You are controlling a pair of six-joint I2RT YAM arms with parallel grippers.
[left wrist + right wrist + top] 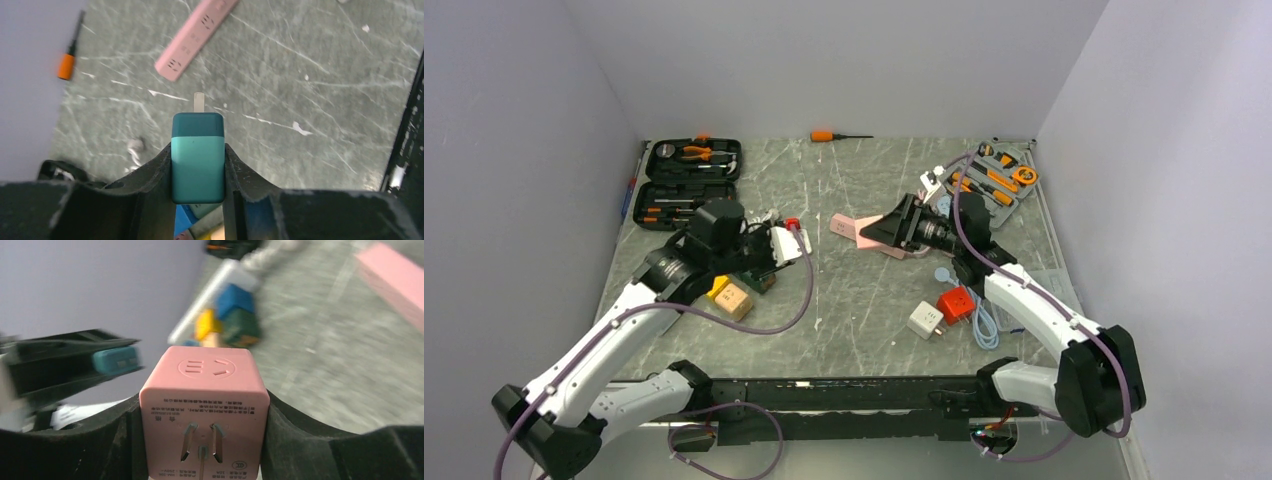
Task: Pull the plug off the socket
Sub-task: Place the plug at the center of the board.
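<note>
My left gripper point(197, 150) is shut on a teal plug point(197, 165); one metal prong point(199, 101) sticks out of its front, bare, above the table. My right gripper point(204, 405) is shut on a pink cube socket point(204, 385), whose own prongs face the camera. Plug and socket are apart. In the right wrist view the teal plug point(115, 360) shows at the left, still between the left fingers. In the top view the left gripper point(774, 245) and the right gripper point(876, 232) face each other across a gap at mid-table.
A pink power strip point(852, 229) lies under the right gripper and shows in the left wrist view point(197, 37). Loose cubes point(729, 295) sit by the left arm; red point(956, 304) and white point(926, 320) cubes by the right. Tool cases stand at the back left point(692, 170) and back right point(994, 180). An orange screwdriver point(824, 135) lies at the back.
</note>
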